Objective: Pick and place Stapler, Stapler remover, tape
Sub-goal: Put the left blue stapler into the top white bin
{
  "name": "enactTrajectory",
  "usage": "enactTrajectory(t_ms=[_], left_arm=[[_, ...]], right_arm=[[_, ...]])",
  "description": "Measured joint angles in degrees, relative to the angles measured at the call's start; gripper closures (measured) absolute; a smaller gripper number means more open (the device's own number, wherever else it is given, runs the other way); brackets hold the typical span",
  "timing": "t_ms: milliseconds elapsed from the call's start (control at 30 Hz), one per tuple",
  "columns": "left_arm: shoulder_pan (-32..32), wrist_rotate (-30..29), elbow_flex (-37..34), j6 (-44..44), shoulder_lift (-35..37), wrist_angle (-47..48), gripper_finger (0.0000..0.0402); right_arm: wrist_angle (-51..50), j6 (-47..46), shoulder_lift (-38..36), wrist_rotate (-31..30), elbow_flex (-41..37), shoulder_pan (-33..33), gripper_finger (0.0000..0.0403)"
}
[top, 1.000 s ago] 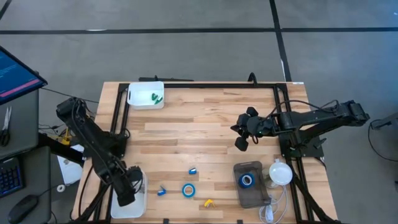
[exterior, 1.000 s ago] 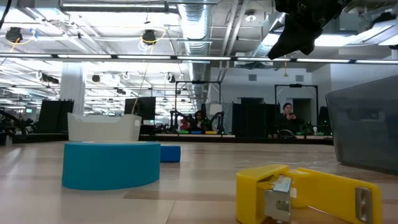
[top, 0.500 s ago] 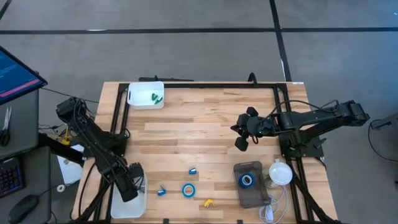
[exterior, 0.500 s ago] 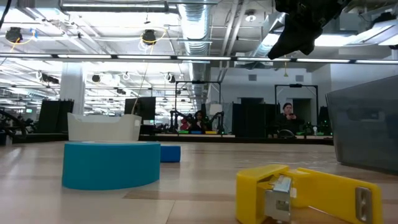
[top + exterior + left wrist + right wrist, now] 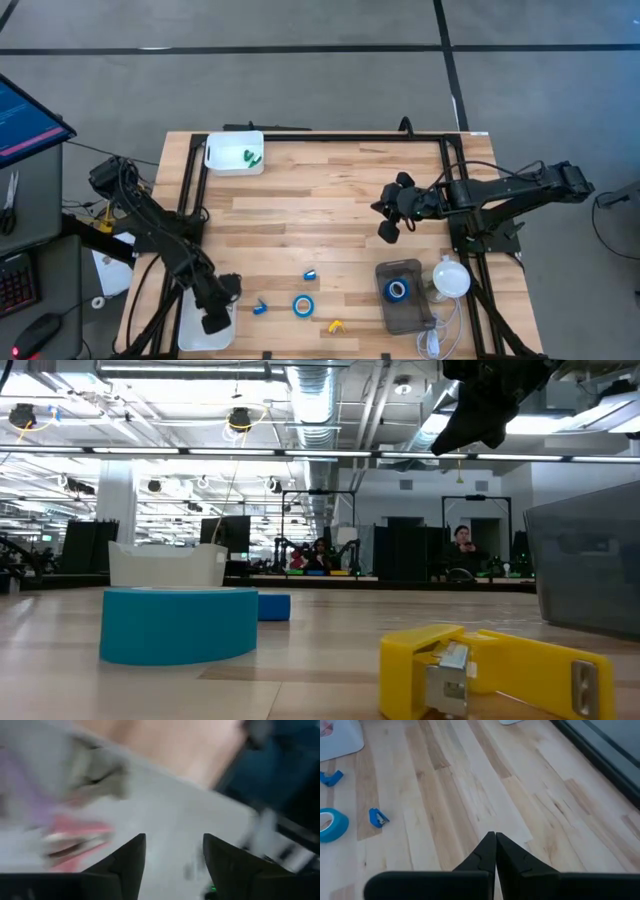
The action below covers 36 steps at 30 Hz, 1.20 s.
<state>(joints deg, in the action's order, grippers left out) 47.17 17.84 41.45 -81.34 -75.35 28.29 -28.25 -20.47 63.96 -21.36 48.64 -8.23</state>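
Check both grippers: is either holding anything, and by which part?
Nothing is held. The left gripper is open over the white bin, with nothing between its fingers; the right gripper is shut on nothing above bare table.

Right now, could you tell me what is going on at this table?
The left gripper hangs over the white bin at the table's near-left corner, fingers open and empty. The right gripper waits shut above the middle of the table. A blue tape roll, two small blue pieces and a yellow piece lie on the wood; another roll sits in the grey tray.
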Motion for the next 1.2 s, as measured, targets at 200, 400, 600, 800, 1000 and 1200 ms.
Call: enactTrajectory(t_ms=[200,400,600,800,1000,1200], left_arm=[[-1.3,-0.2,0.0,2.1,0.0,-16.8,0.0242],[-3.3,-3.8,0.0,11.2,0.0,-27.2,0.0278],[-5.4,-11.8,0.0,25.3,0.0,-26.7,0.0323],[-5.6,-17.7,0.0,32.9,0.0,-22.8,0.0378],[-4.2,-18.9,0.0,29.8,-2.1,-19.5,0.0399],[-3.6,-19.3,4.0,31.6,-10.3,-18.6,0.0399]], right_arm=[[0.0,0.0,0.0,0.5,0.0,0.0,0.0403],[0.0,0.0,0.0,0.5,0.0,0.0,0.0403],[0.0,0.0,0.0,0.5,0.0,0.0,0.0403],[0.0,0.0,0.0,0.5,0.0,0.0,0.0403],[0.0,0.0,0.0,0.5,0.0,0.0,0.0403],[-0.1,0.0,0.0,0.5,0.0,0.0,0.0403]])
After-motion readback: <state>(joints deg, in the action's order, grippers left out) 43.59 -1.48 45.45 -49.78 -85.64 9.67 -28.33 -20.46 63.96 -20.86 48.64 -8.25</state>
